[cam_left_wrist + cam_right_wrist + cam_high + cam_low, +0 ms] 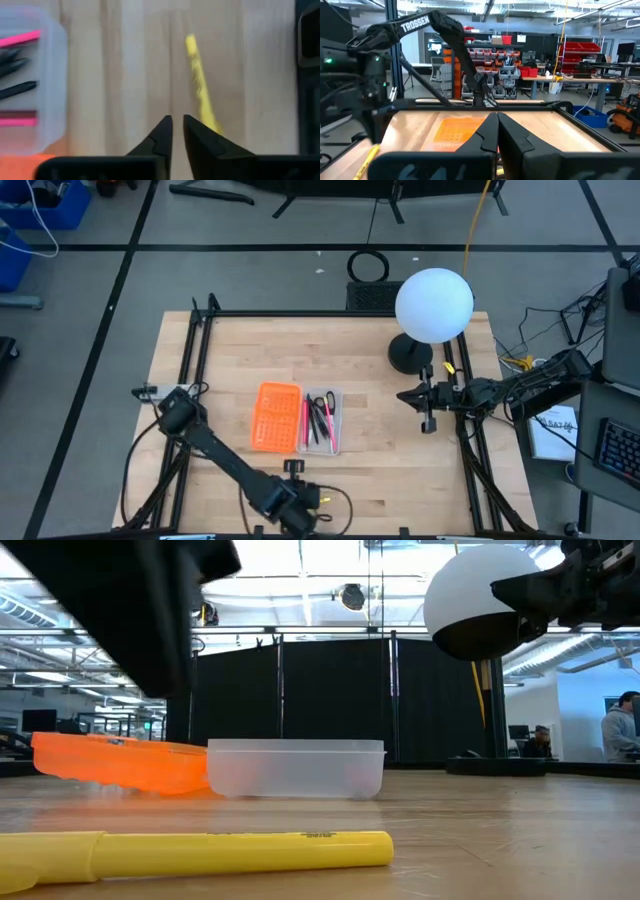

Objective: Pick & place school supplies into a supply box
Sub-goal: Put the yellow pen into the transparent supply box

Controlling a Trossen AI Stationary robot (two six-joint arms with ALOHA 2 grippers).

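Note:
The supply box lies open mid-table: its orange gridded panel (275, 417) sits left of the clear tray (321, 421), which holds pink and black pens. Both halves show in the low view, the tray (296, 770) and the panel (120, 762). A yellow pen (199, 85) lies flat on the wood near the table's near edge (200, 850). My left gripper (177, 122) hovers over the wood beside this pen, open by a narrow gap, near the near edge (300, 498). My right gripper (496, 120) is shut and waits raised at the right side (408, 395). Scissors are in the clear tray.
A white globe lamp (433, 305) on a black base (408, 355) stands at the table's far right. Black frame rails (195, 350) run along the table's left and right sides. Bare wood lies between the box and the right arm. A person (620, 730) sits in the room behind.

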